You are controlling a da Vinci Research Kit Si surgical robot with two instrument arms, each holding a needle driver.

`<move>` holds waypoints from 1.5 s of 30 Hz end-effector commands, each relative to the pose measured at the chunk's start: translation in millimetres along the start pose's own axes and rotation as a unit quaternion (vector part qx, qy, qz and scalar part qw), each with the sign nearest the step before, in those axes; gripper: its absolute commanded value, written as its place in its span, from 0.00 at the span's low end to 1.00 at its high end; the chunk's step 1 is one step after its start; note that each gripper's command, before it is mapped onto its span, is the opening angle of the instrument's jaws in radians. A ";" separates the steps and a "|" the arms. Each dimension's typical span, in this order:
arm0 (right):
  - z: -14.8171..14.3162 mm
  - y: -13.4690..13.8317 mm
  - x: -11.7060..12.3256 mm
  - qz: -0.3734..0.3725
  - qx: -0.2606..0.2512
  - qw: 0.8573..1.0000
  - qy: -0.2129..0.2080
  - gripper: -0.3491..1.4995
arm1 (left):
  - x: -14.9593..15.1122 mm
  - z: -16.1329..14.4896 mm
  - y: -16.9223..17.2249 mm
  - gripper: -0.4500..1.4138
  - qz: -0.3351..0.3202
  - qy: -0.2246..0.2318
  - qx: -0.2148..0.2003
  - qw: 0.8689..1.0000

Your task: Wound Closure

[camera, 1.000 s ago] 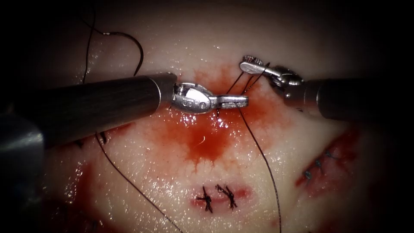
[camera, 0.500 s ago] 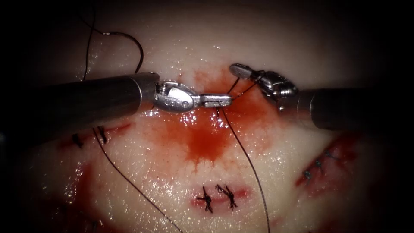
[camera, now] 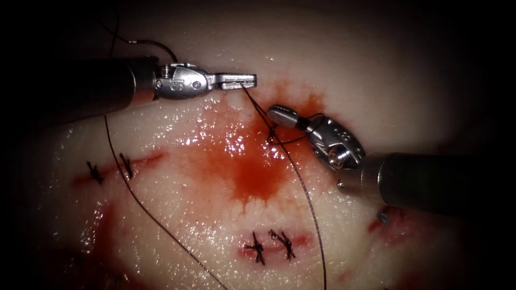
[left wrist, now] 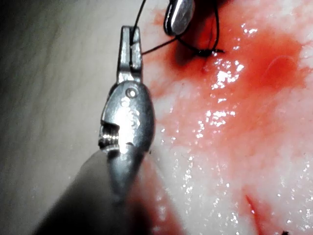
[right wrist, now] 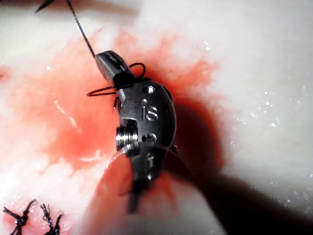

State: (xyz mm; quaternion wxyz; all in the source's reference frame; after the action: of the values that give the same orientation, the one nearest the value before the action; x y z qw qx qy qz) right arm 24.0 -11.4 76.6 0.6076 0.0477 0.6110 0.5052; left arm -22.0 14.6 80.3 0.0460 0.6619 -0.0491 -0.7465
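Endoscope view: my left claw (camera: 244, 81) pinches the thread (camera: 301, 185), drawn taut from the knot (camera: 272, 134). My right claw (camera: 284, 115), pressed together, carries thread loops; the needle (camera: 156, 45) lies free on the tissue (camera: 177, 204).

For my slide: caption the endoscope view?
Left tool and right tool both grip thread above red-stained tissue.

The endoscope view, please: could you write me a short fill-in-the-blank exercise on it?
1. The left arm's steel tool has its jaws shut on the thin dark ____.
2. The thread loops around the ____ arm's steel tool.
3. The red fluid lies on the pale ____.

Missing: thread; right; tissue
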 end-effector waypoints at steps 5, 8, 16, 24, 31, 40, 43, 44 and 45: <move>-0.5 -0.9 -3.8 -0.012 0.037 0.999 -0.028 0.00 | -2.4 -0.1 -5.0 0.00 0.006 -0.026 0.022 0.999; -0.9 -1.3 -4.8 -0.016 0.051 0.998 -0.044 0.00 | -3.6 -0.1 -7.4 0.00 0.012 -0.040 0.040 0.998; -1.5 -2.3 -5.9 -0.024 0.065 0.996 -0.063 0.00 | -5.6 0.0 -11.5 0.00 0.044 -0.097 0.097 0.990; -2.2 -4.4 -6.2 -0.024 0.086 0.993 -0.077 0.00 | -6.2 0.2 -15.6 0.00 0.096 -0.142 0.159 0.972; -2.9 -4.9 -6.8 -0.028 0.092 0.992 -0.085 0.00 | -6.8 0.1 -18.8 0.00 0.155 -0.195 0.195 0.949; -3.5 -5.5 -7.1 -0.030 0.095 0.991 -0.092 0.00 | -8.8 0.2 -21.1 0.00 0.204 -0.254 0.218 0.920; -3.6 -5.7 -7.2 -0.030 0.097 0.991 -0.091 0.00 | -9.6 0.3 -21.7 0.00 0.218 -0.282 0.220 0.908; -3.6 -5.8 -7.2 -0.030 0.098 0.990 -0.092 0.00 | -9.9 0.3 -21.9 0.00 0.223 -0.287 0.219 0.905; -3.7 -6.0 -7.3 -0.031 0.100 0.990 -0.093 0.00 | -10.1 0.3 -22.1 0.00 0.226 -0.290 0.218 0.904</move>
State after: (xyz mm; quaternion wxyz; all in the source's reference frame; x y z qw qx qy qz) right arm 25.5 -20.7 76.2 0.6702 0.1348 0.5998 0.4159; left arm -20.7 37.4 87.2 0.0509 0.3781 -0.3709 -0.8467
